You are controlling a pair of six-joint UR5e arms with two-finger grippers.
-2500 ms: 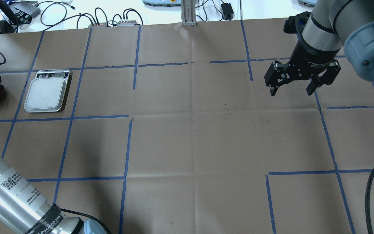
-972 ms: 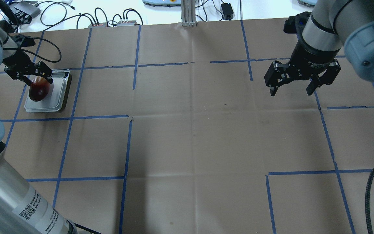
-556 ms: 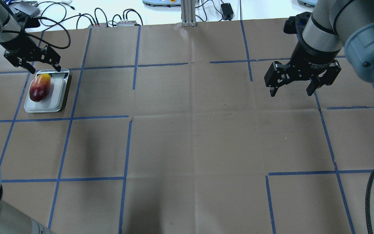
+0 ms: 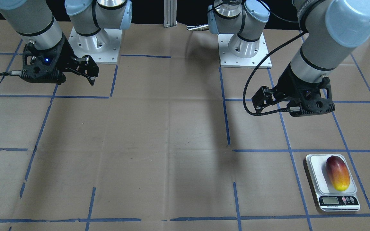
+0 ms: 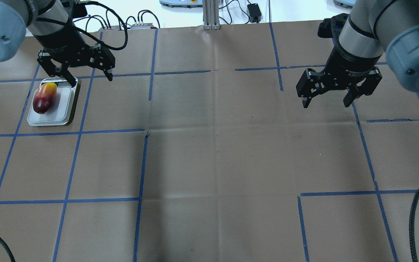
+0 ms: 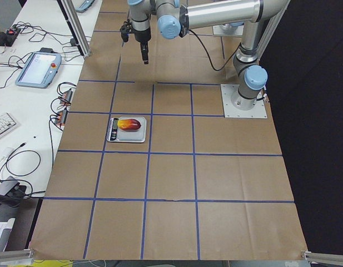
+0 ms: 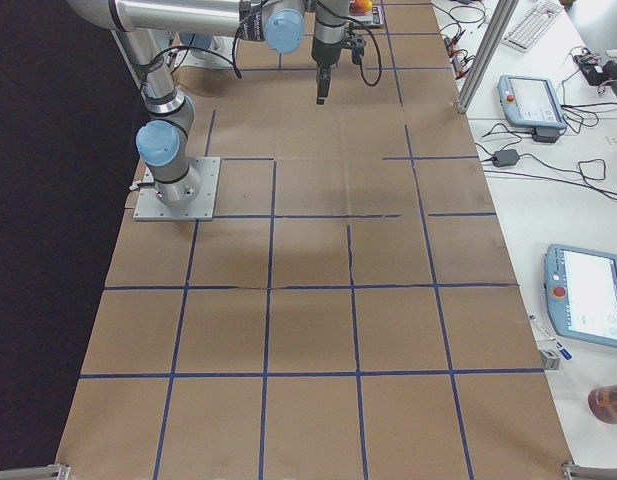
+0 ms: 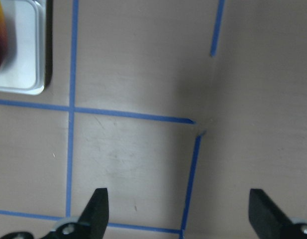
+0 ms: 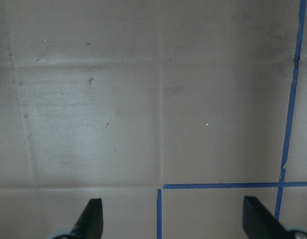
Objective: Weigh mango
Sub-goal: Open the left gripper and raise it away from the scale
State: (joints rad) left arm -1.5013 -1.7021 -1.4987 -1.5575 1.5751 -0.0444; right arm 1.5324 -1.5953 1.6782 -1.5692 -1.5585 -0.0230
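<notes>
The mango (image 5: 44, 98), dark red shading to yellow, lies alone on the left part of the white scale's platform (image 5: 62, 109). It also shows in the front-facing view (image 4: 337, 173) on the scale (image 4: 316, 170). My left gripper (image 5: 93, 80) is open and empty, raised above the table just beyond and to the right of the scale. In the left wrist view (image 8: 178, 201) its jaws stand wide apart over bare paper, with the scale's corner (image 8: 24, 50) at the top left. My right gripper (image 5: 326, 104) is open and empty, far to the right.
Brown paper with blue tape lines (image 5: 142, 163) covers the table. Cables and small boxes (image 5: 122, 25) lie beyond the far edge, with a metal post (image 5: 211, 14) at the middle. A black cable (image 5: 415, 214) hangs at the right front.
My left gripper carried the mango from the left edge onto the scale, let go of it, then rose and moved right, away from the scale. The right arm has not moved.
</notes>
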